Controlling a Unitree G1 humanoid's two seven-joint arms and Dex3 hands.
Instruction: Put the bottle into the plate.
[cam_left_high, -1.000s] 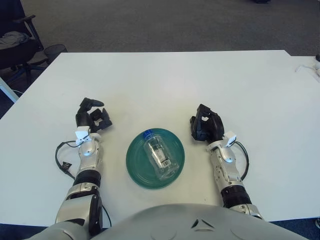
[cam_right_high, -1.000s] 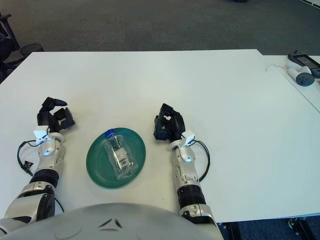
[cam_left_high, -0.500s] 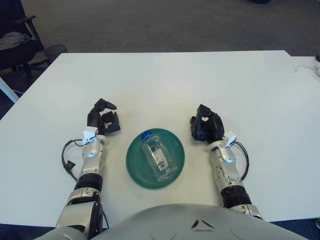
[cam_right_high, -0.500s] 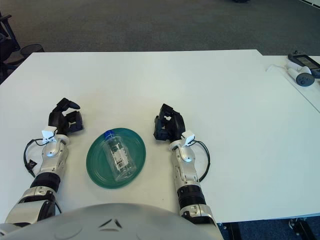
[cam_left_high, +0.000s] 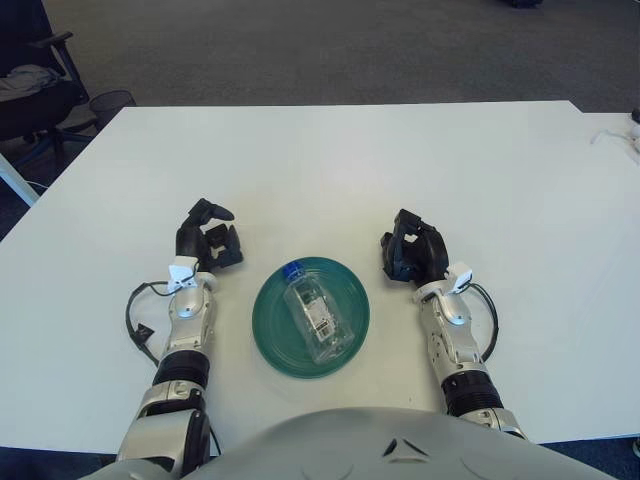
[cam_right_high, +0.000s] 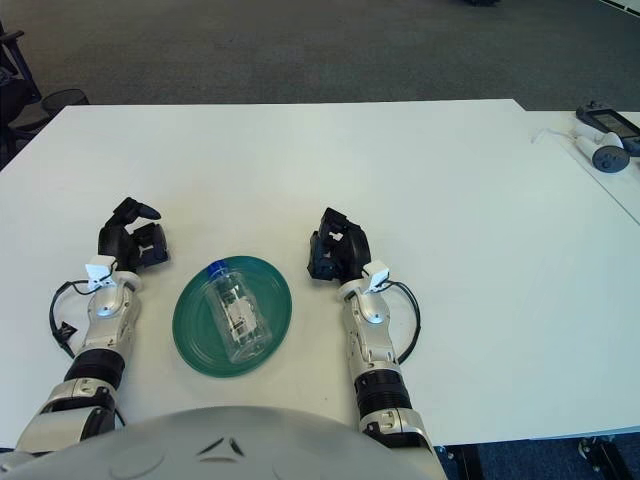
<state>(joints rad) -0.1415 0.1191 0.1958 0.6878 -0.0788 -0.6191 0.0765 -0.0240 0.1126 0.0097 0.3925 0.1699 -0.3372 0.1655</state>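
— One big white table (cam_left_high: 330, 160) holds it all. What sits on it?
— A green plate (cam_left_high: 270, 335), with the clear bottle (cam_left_high: 318, 318) lying on its side inside.
— And the hands?
— The left hand (cam_left_high: 205, 237) is left of the plate, fingers loosely apart, holding nothing. The right hand (cam_left_high: 410, 253) is on the other side, fingers curled in, empty.

- Office or lab room: grey carpet (cam_left_high: 330, 45) underfoot.
- Big white table (cam_left_high: 330, 160).
- Office chair (cam_left_high: 35, 75) at the left.
- Controllers (cam_right_high: 603, 140) on side table.
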